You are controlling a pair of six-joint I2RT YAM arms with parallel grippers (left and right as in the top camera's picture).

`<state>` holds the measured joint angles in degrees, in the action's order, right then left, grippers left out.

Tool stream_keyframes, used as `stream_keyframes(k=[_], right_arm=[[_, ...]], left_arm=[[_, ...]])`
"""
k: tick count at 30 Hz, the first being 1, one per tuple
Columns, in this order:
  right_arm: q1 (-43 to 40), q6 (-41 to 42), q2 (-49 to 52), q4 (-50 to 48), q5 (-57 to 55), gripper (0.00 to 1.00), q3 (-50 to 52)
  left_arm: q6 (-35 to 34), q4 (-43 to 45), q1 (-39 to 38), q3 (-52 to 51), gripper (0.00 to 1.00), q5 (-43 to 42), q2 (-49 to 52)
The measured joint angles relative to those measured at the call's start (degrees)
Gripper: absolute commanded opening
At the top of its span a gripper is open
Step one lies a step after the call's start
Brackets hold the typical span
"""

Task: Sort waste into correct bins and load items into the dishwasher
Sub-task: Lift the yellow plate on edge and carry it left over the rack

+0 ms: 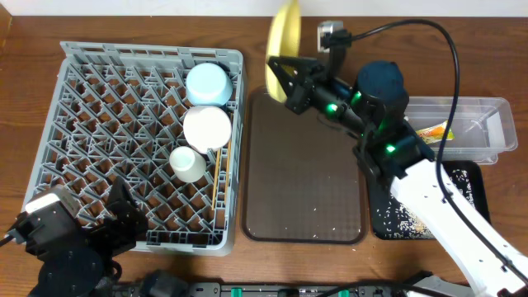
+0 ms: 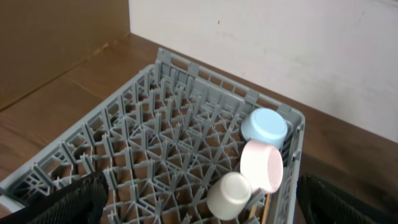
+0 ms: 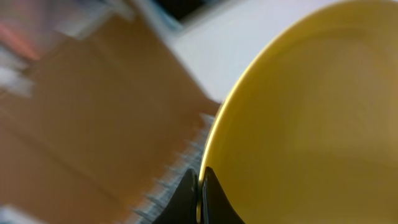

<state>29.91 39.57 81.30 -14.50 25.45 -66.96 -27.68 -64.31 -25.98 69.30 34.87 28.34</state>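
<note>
While the left tool [image 2: 199, 202] gapes beside the rack [image 1: 99, 124], the right tool [image 3: 199, 190] clamps the plate [image 3: 311, 112] — held upright.

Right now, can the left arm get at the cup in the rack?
Probably yes: the left claw is open over a corner of the rack, and nothing stands between it and the cup, though the white bowl crowds it.

Yellow-green plate [image 1: 285, 31], grey lattice rack [image 1: 107, 107]
</note>
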Motion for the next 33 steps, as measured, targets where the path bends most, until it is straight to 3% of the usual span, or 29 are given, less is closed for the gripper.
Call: stream_keyframes(k=[6,17,27,33], right_arm=[[2.1,10.62,7.34,-20.59,5.6,0.01,0.02],[11.41,26.45,34.77,-61.42,1.88,0.01,0.04],[14.62,32.46,47.74,-65.2,-1.92,0.01,-6.05],[15.32,33.31,47.82,-57.18,-1.16,0.01,-15.37]], left_arm=[[0.0,0.04,0.02,0.0,0.98,0.02,0.0],[0.0,0.07,0.02,0.04,0.98,0.07,0.0],[0.0,0.04,0.02,0.04,0.98,0.04,0.0],[0.0,0.02,0.0,0.04,0.98,0.07,0.0]])
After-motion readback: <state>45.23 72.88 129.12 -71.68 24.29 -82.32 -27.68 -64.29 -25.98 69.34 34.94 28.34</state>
